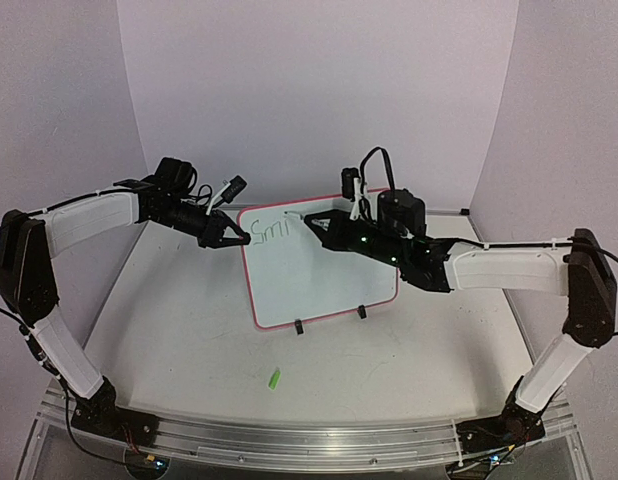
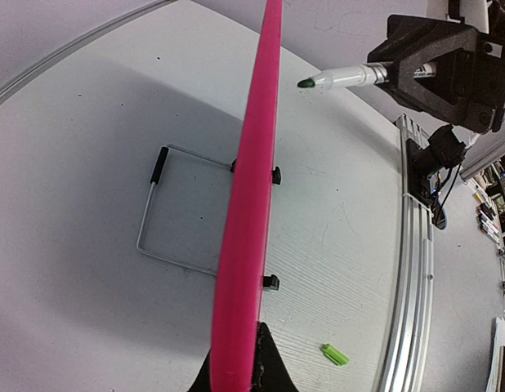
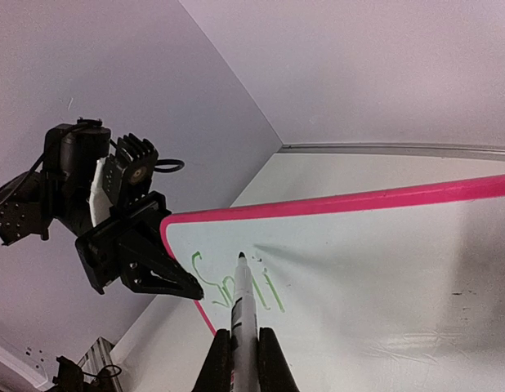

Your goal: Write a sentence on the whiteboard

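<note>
The whiteboard (image 1: 324, 285) stands tilted on its two black feet at mid table, its pink rim (image 2: 252, 188) seen edge-on in the left wrist view. My left gripper (image 1: 234, 238) (image 2: 236, 363) is shut on the board's upper left edge. My right gripper (image 1: 317, 226) (image 3: 242, 343) is shut on a marker (image 3: 244, 298), which also shows in the left wrist view as the marker (image 2: 350, 77). The start of the sentence (image 1: 272, 233), green letters reading "Smi" (image 3: 274, 294), sits at the board's top left. The marker's tip is just above those letters, seemingly a little off the face.
A green marker cap (image 1: 274, 378) (image 2: 335, 354) lies on the table in front of the board. A wire stand (image 2: 167, 212) props the board from behind. An aluminium rail (image 1: 289, 435) runs along the near edge. Walls close in behind and at both sides.
</note>
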`<control>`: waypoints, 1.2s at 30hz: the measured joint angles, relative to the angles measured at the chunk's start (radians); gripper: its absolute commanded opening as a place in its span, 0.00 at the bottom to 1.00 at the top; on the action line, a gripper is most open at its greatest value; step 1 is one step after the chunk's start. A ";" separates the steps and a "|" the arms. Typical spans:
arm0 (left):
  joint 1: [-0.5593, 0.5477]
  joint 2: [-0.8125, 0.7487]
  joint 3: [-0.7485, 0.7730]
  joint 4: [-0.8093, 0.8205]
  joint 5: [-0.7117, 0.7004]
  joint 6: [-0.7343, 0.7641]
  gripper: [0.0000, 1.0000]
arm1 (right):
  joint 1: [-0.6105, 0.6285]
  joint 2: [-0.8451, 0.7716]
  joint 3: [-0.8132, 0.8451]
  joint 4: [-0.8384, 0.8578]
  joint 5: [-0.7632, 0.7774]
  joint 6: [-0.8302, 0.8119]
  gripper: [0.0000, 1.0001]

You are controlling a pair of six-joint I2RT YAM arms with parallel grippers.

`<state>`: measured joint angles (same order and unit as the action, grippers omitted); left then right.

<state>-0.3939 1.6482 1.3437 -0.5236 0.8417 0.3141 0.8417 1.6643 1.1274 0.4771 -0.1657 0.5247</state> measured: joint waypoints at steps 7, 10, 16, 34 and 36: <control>0.000 0.000 0.000 0.000 0.000 0.000 0.00 | 0.000 -0.012 0.000 -0.003 0.016 -0.001 0.00; 0.000 0.000 0.000 0.000 0.000 0.000 0.00 | 0.000 -0.012 0.000 -0.005 0.025 -0.001 0.00; 0.000 0.000 0.000 0.000 0.000 0.000 0.00 | 0.000 -0.012 0.000 -0.008 0.044 -0.002 0.00; 0.000 0.000 0.000 0.000 -0.002 -0.001 0.00 | -0.005 0.009 0.029 -0.024 0.064 -0.009 0.00; 0.000 0.000 0.000 0.000 -0.002 -0.001 0.00 | -0.005 0.009 0.029 -0.025 0.064 -0.009 0.00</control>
<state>-0.3935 1.6482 1.3440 -0.5240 0.8394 0.3135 0.8371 1.6730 1.1561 0.4525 -0.1016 0.5159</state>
